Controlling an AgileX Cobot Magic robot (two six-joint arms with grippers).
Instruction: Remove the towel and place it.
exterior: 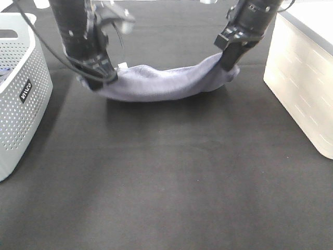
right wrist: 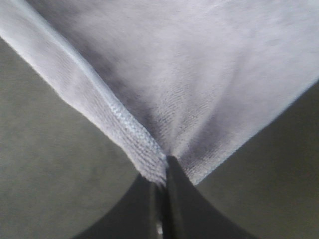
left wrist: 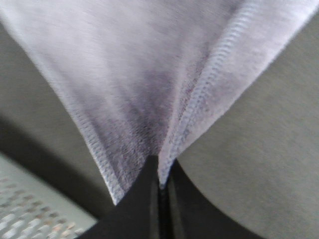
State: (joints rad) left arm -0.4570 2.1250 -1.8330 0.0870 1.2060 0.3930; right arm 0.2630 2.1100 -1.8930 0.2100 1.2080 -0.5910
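Above the black table [exterior: 166, 187], between a perforated basket [exterior: 23, 94] and a white bin [exterior: 307, 88], my left gripper [exterior: 105, 78] and right gripper [exterior: 229, 66] each clamp a corner of the towel [exterior: 161, 83], which sags between them.

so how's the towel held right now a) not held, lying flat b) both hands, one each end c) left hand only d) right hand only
b: the left hand and right hand each pinch one end of the towel, which sags between them.

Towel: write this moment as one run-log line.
left gripper: shut on towel | right gripper: shut on towel | towel: sagging between them
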